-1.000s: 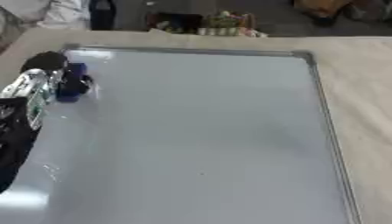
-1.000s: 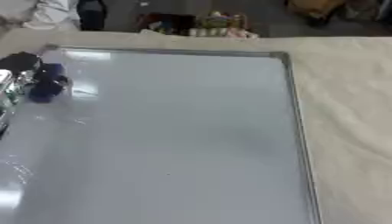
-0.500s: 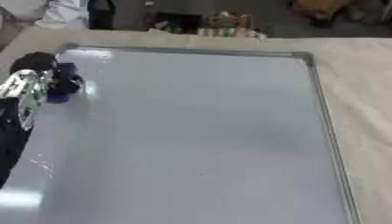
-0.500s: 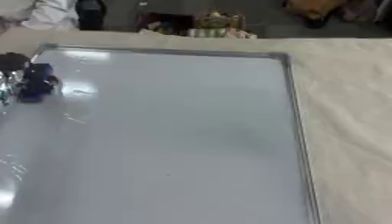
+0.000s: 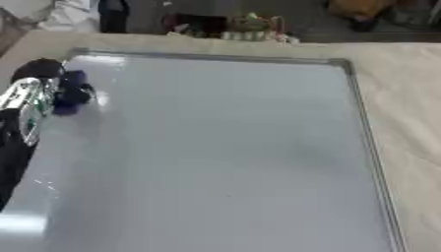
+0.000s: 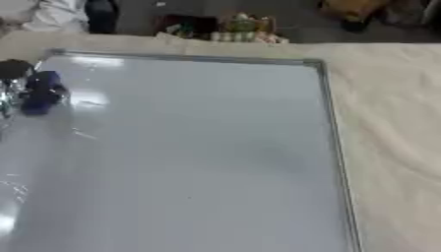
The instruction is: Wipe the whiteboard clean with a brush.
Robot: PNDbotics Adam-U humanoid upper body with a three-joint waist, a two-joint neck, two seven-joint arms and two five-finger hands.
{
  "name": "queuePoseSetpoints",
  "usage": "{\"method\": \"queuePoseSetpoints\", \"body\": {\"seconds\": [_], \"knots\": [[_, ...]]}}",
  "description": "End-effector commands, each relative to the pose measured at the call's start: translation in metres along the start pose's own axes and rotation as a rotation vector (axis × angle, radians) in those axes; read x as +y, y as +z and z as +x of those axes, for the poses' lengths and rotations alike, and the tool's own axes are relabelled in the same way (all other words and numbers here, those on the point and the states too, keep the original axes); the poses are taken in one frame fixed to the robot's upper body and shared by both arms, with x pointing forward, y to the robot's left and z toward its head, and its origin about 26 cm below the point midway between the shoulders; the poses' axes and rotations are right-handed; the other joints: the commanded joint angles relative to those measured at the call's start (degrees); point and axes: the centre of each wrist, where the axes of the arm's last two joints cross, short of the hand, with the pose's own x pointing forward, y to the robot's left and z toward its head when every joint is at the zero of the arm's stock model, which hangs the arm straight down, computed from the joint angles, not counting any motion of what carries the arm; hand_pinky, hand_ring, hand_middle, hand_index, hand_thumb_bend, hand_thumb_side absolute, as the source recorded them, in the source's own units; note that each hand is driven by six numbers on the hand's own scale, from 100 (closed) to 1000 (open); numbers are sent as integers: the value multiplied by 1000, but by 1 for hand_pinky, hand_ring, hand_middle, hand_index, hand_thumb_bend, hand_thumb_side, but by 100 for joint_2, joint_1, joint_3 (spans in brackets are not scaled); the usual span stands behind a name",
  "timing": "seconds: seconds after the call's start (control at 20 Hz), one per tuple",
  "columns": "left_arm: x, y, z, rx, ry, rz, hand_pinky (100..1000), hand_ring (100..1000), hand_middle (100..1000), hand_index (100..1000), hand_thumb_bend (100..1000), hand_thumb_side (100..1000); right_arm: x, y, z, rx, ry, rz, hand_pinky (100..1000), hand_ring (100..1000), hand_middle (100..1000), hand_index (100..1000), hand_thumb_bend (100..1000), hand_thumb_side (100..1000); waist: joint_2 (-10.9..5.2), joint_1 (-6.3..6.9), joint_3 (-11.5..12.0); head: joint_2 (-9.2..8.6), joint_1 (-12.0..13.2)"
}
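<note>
Whiteboard (image 5: 224, 157) lies flat on a beige cloth (image 5: 405, 98), filling most of the view.
A dark blue brush (image 5: 71, 96) rests on its far left corner, held in the curled fingers of the left hand (image 5: 39, 93), which reaches in from the left edge.

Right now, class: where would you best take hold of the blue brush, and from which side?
Grip the blue brush across its upper body, coming from the board's left edge, where the left hand already sits. It lies on the whiteboard with its top mostly covered by the hand's fingers.
</note>
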Motion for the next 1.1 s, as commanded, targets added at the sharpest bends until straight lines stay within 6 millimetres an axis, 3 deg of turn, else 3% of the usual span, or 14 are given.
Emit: {"method": "queuePoseSetpoints", "body": {"seconds": [0.05, 0.45, 1.1], "knots": [[1, 3, 17, -54, 3, -9, 498, 491, 295, 376, 167, 540, -4, -9, 6, -34, -5, -15, 790, 798, 725, 806, 100, 1000, -88, 6, -43, -70, 29], [-2, 9, 44, -145, -27, -22, 505, 497, 300, 378, 168, 541, -3, -10, 8, -39, -13, -18, 790, 797, 724, 806, 100, 1000, -63, 68, -118, -114, 64], [-15, 18, 64, -265, -53, -73, 500, 495, 297, 378, 182, 538, -4, -11, 8, -40, -17, -29, 790, 797, 723, 806, 100, 1000, -75, 110, -128, -106, 53]]}}
